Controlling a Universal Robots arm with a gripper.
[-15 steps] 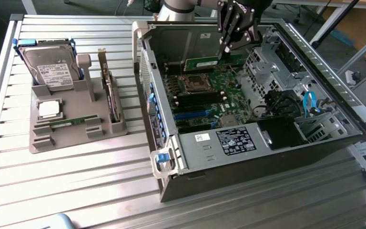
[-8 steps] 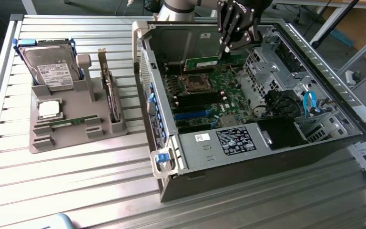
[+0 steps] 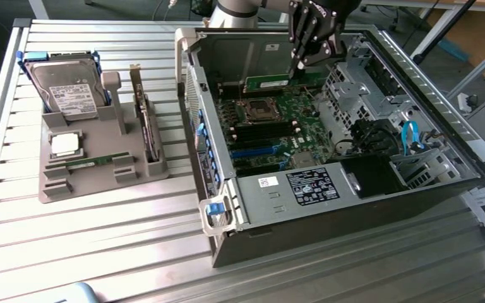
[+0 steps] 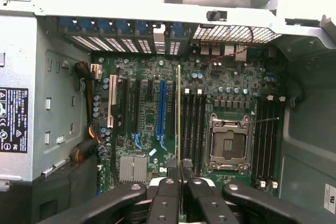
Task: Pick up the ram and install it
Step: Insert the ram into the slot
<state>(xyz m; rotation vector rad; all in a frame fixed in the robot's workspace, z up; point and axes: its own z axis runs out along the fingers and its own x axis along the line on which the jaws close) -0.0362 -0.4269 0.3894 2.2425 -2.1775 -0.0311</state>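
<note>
slatted metal table (image 3: 99, 252), open case (image 3: 310, 233) on it: gripper (image 3: 300, 63) over the motherboard (image 3: 285, 126), fingers pinched on the ram (image 3: 269, 82), hanging edge-on above the slots; judged light, stiff, thin, fragile, best gripped by its flat faces.

— Where does the holder (image 3: 99, 182) sit?
— On the table (image 3: 83, 252), to the exterior view's left of the open computer case (image 3: 310, 240). The hard drive (image 3: 72, 91) stands at its far end, the processor (image 3: 64, 144) nearer.
— And the ram (image 3: 272, 81)?
— Between the gripper (image 3: 300, 65) fingers, above the motherboard (image 3: 289, 123) in the case, toward its far side.
</note>
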